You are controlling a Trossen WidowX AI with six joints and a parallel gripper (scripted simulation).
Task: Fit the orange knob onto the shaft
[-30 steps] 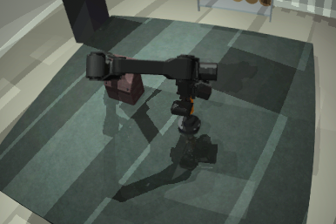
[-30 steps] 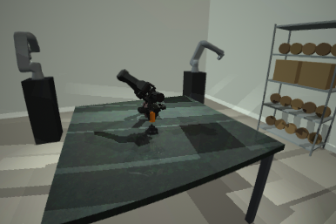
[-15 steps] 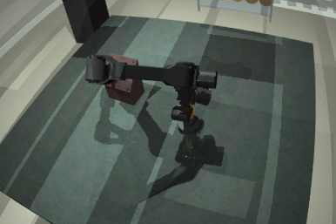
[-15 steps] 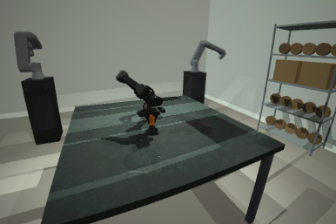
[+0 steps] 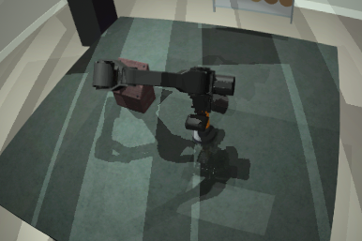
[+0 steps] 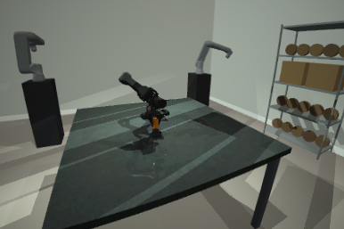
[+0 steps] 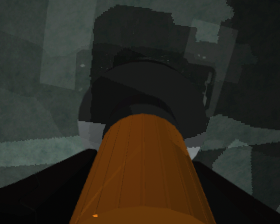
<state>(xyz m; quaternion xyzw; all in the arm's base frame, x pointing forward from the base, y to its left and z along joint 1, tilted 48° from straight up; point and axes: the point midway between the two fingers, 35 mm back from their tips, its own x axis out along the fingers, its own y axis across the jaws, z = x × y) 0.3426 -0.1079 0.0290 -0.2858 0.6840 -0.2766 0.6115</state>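
Observation:
The orange knob (image 5: 207, 120) (image 6: 155, 123) (image 7: 141, 175) is upright between the fingers of my gripper (image 5: 204, 122) (image 6: 155, 121) (image 7: 142, 164), which is shut on it. The round dark pedestal (image 5: 212, 135) (image 6: 156, 134) (image 7: 141, 82) stands on the table directly below the knob. In the wrist view the knob's lower end overlaps the pedestal's raised middle. The dark shaft does not show; the knob hides it. I cannot tell whether the knob's hole is around the shaft or just above it.
A reddish-brown block (image 5: 136, 96) stands on the table (image 5: 127, 180) (image 6: 102, 184) behind the arm's raised links, left of the pedestal in the top view. Shadows of the arm fall around the pedestal. A shelf rack (image 5: 253, 4) (image 6: 305, 91) stands beyond the table.

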